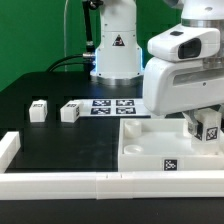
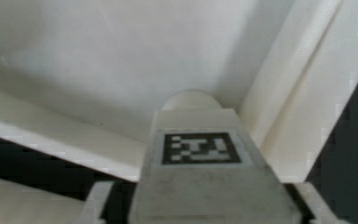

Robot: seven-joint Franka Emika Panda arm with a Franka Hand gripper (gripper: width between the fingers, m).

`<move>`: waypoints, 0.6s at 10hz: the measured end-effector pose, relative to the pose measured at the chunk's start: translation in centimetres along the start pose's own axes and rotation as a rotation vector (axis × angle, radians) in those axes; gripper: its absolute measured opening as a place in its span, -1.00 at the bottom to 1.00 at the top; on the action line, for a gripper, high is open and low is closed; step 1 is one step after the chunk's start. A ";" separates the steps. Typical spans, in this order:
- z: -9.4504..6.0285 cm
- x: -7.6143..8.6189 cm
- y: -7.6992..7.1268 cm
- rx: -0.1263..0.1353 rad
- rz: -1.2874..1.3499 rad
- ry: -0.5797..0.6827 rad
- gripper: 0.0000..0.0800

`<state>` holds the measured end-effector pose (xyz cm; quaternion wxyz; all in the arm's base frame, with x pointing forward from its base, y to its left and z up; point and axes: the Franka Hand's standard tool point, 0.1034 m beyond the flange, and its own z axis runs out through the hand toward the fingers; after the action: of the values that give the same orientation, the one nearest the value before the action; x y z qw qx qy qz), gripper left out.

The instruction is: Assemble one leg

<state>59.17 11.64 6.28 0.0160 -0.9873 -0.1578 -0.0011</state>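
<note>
My gripper (image 1: 205,128) hangs at the exterior view's right, over the large flat white panel (image 1: 150,150). It is shut on a small white leg (image 1: 209,128) with a black-and-white tag. In the wrist view the leg (image 2: 202,150) points away from me between the fingers (image 2: 112,200), its far end in the panel's round corner socket near a raised edge. Two more white legs (image 1: 38,110) (image 1: 70,112) lie on the black table at the exterior view's left.
The marker board (image 1: 110,105) lies on the black table behind the panel. The robot's white base (image 1: 116,50) stands at the back. A low white wall (image 1: 60,182) borders the table's front and left (image 1: 8,148).
</note>
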 end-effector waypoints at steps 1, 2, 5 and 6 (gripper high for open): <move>0.0 0.0 0.0 0.001 0.019 0.000 -0.27; 0.0 0.0 -0.1 0.002 0.129 0.000 -0.27; 0.0 0.1 -0.2 -0.006 0.604 0.017 -0.27; 0.0 0.0 0.1 -0.012 0.709 0.015 -0.27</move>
<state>59.20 11.53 6.25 0.0110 -0.9808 0.1947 -0.0038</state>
